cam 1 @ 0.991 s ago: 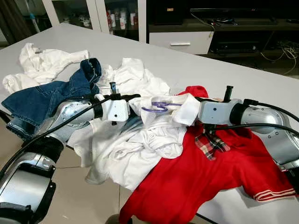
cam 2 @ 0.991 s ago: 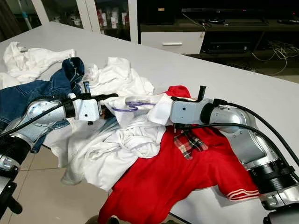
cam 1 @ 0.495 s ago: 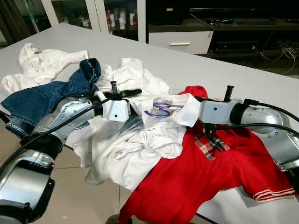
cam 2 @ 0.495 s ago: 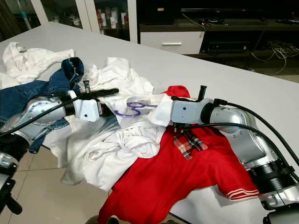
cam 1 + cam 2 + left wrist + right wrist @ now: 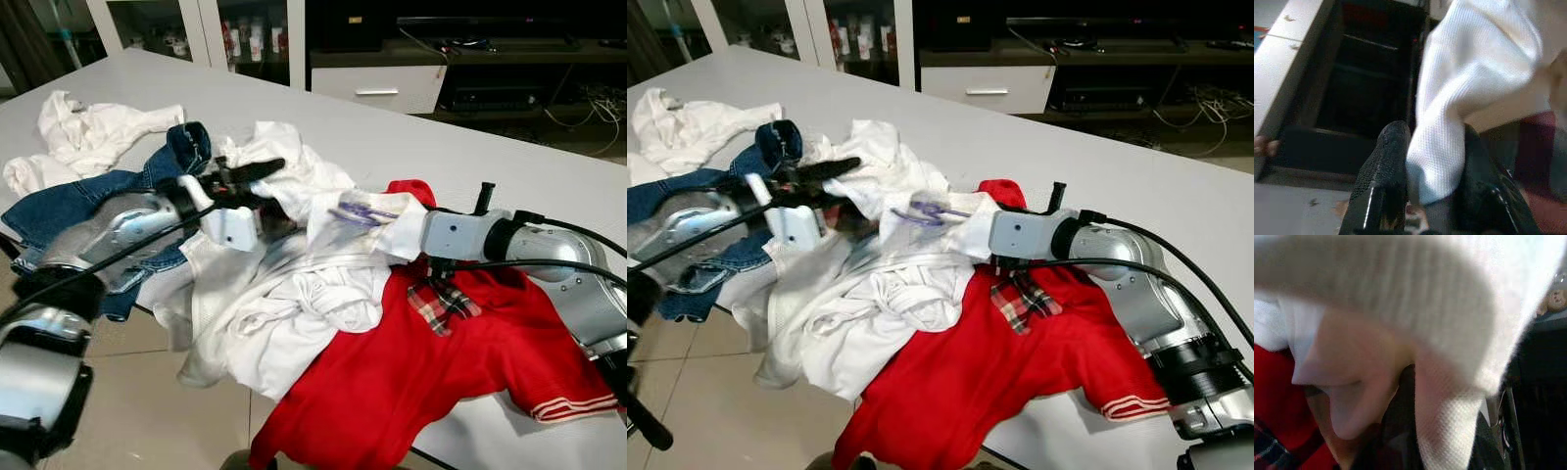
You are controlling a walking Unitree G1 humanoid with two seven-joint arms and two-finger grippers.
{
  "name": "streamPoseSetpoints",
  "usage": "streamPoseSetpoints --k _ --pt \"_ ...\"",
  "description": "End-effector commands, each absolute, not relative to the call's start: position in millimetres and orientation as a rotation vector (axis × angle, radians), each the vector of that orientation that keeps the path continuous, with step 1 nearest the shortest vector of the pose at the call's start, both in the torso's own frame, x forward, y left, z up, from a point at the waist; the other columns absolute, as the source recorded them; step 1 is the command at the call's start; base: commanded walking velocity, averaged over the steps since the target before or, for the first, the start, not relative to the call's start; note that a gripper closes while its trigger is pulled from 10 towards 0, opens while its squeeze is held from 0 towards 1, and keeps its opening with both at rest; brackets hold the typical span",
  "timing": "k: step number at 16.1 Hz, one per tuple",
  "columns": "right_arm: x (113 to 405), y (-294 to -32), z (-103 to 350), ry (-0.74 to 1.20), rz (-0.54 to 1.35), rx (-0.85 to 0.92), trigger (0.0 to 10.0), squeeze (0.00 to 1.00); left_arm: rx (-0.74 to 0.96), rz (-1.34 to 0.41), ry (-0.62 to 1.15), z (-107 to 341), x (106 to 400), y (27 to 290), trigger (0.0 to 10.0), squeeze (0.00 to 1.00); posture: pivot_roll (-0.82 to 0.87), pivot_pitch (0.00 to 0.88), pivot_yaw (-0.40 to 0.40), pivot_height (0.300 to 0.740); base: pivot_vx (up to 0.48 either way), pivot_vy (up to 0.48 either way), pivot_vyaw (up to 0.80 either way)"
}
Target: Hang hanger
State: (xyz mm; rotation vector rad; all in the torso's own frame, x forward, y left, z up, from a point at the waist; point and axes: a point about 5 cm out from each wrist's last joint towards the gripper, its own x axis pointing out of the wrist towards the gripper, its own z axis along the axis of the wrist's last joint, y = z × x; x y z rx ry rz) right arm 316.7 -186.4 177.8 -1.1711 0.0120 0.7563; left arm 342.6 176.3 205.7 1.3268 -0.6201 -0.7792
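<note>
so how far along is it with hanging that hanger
Early stage. Done so far: both tools have hold of the white shirt lying on the table. The left tool pinches a fold of its white fabric, and the right tool is buried under its cloth. In hand: the purple hanger sits half wrapped in that shirt. Left: nothing is hung yet, and the red garment and jeans lie untouched.

no readable text, labels, brands or numbers anywhere
</note>
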Motion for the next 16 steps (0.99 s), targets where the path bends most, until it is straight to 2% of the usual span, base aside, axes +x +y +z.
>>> streamPoseSetpoints --k 1,4,7,9,10,11,16 --pt "319 -192 183 0.011 0.714 -1.164 0.0 0.00 1.384 -0.756 -0.638 207 341 182 10.0 0.00 0.05 0.000 0.019 0.740 0.000 0.000 0.00" --pt "322 -195 180 0.024 0.688 -1.144 0.0 0.00 1.354 -0.660 -0.660 210 340 196 10.0 0.00 0.05 0.000 0.018 0.740 0.000 0.000 0.00" --pt "326 -192 183 0.009 0.641 -1.033 0.0 0.00 1.075 -0.472 -0.736 231 342 202 10.0 0.00 0.06 0.000 0.015 0.740 0.000 0.000 0.00" --pt "333 -189 190 -0.027 0.543 -0.866 0.0 0.00 0.843 -0.320 -0.726 239 347 207 10.0 0.00 0.07 0.000 0.009 0.740 0.000 0.000 0.00" --pt "334 -189 191 -0.030 0.529 -0.840 0.0 0.00 0.799 -0.303 -0.729 239 347 207 10.0 0.00 0.07 0.000 0.009 0.740 0.000 0.000 0.00" --pt "338 -188 193 -0.032 0.489 -0.756 0.0 0.00 0.674 -0.255 -0.737 241 347 207 10.0 0.00 0.07 0.000 0.009 0.740 0.000 0.000 0.00" --pt "337 -182 185 0.000 0.508 -0.640 0.0 0.00 0.511 -0.267 -0.711 239 343 204 10.0 0.00 0.07 0.000 0.011 0.740 0.000 0.000 0.00"
